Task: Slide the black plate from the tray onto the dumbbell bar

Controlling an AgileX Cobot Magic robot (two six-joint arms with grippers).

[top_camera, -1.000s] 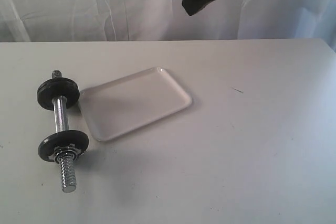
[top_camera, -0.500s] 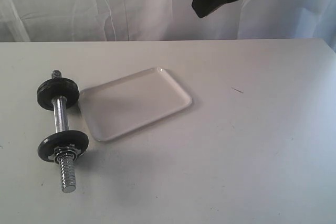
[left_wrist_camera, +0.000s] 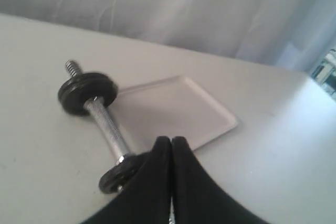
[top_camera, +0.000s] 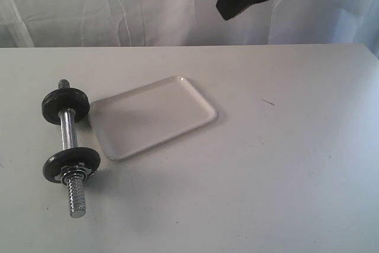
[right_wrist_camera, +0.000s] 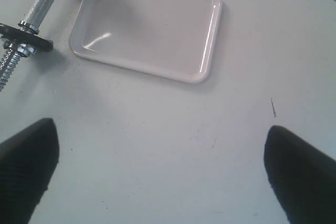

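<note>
Tray point(top_camera: 153, 117) bare; both black plates point(top_camera: 71, 164) sit on dumbbell bar point(top_camera: 67, 131), left on the surface. Left fingers point(left_wrist_camera: 157, 182) closed, empty; right fingers point(right_wrist_camera: 31, 156) wide open. Risk: a nudge rolls the bar.

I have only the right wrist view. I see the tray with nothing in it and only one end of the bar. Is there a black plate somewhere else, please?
Observer: No loose one. The exterior view shows the whole dumbbell bar, left of the tray, with a far black disc and a near black disc on it.
Operator: Does the left gripper hold something?
Observer: No. The left gripper is shut, jaws pressed together, nothing between them.
Operator: How high is my arm?
Observer: The right gripper shows at the exterior view's top edge, against the curtain, well clear of the table.
</note>
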